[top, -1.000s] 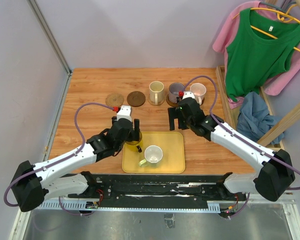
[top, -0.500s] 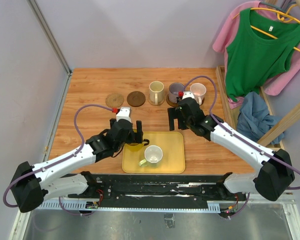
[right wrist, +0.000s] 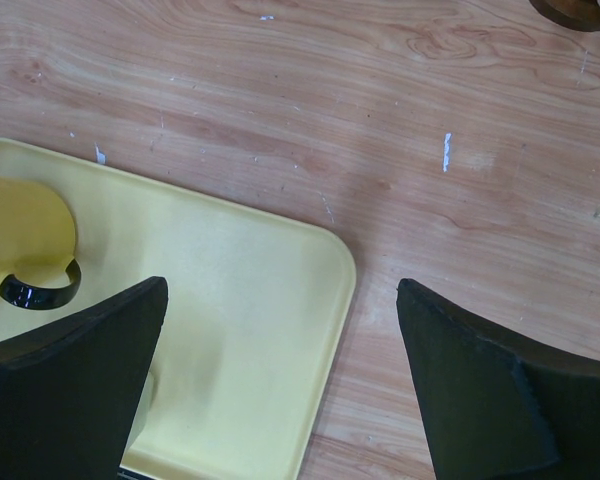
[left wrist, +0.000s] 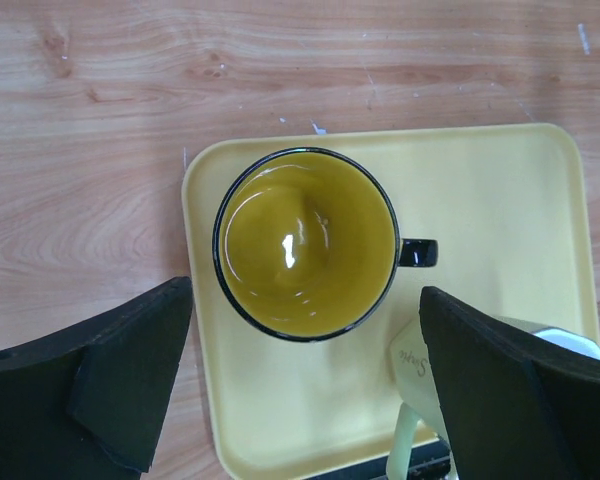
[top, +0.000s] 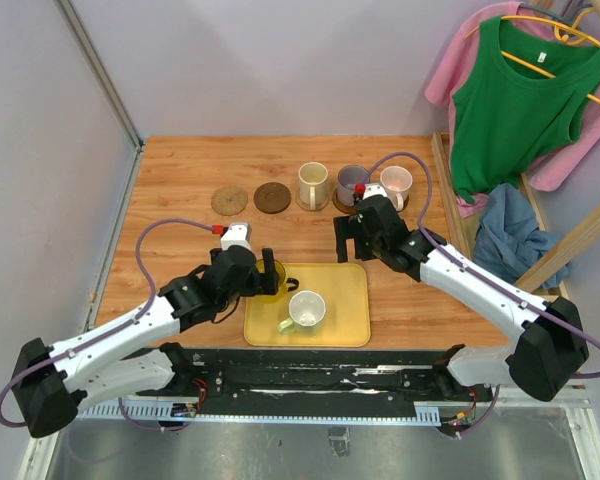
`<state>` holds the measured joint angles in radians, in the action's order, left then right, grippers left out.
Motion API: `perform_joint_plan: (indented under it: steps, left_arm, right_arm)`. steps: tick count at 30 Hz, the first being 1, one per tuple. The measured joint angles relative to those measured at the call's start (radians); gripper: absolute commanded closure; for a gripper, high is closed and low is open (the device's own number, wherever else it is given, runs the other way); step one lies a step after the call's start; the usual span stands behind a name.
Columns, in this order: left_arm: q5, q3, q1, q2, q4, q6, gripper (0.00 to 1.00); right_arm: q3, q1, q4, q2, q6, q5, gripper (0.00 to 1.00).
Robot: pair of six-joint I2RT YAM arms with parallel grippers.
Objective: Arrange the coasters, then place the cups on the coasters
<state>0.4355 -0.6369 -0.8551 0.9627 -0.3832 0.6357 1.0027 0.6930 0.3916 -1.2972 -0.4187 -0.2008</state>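
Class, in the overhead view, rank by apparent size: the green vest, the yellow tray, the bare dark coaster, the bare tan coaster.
1. green vest
2. yellow tray
3. dark coaster and tan coaster look the same size, so they tie.

site: robotics lab cell | cues: two robot arms [top: 130,325] bolted to a metal rail [top: 330,385] at the near edge of the wooden table [top: 180,170] | plain pale wall panels [top: 40,150] | hung clothes [top: 520,100] on a rack [top: 580,235] past its right edge
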Motion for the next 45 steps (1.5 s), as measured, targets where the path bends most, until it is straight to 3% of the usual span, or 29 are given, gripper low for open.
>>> perform_joint_plan:
  steps: [5, 12, 17, 24, 31, 39, 45]
  left_arm:
    - [-0.041, -0.003, 0.0, -0.102, -0.06, 0.004, 0.01]
    - [-0.237, -0.085, -0.009, -0.121, -0.182, 0.0, 0.04]
    - [-0.282, -0.127, -0.14, -0.09, -0.267, 0.019, 0.03]
    - [-0.245, -0.136, -0.311, 0.004, -0.338, 0.058, 0.03]
    - [-0.14, -0.084, -0.361, 0.059, -0.293, 0.056, 0.04]
    - [-0.048, 0.012, -0.372, 0.075, -0.145, 0.024, 0.23]
    - [-0.025, 0.026, -0.378, 0.08, -0.073, -0.011, 0.27]
  right_arm:
    - [-0.001, 0.0, 0.0, 0.0, 0.0, 0.004, 0.02]
    - [-0.006, 0.0, 0.002, 0.011, 0.0, 0.007, 0.01]
    - [-0.023, 0.0, 0.002, 0.058, 0.0, 0.006, 0.01]
    - [-0.064, 0.0, 0.002, 0.125, -0.021, 0.007, 0.02]
    - [-0.136, 0.0, 0.002, 0.209, -0.051, 0.006, 0.02]
    - [-0.177, 0.0, 0.002, 0.294, -0.072, -0.006, 0.03]
    - [-0.199, 0.0, 0.003, 0.321, -0.087, -0.01, 0.03]
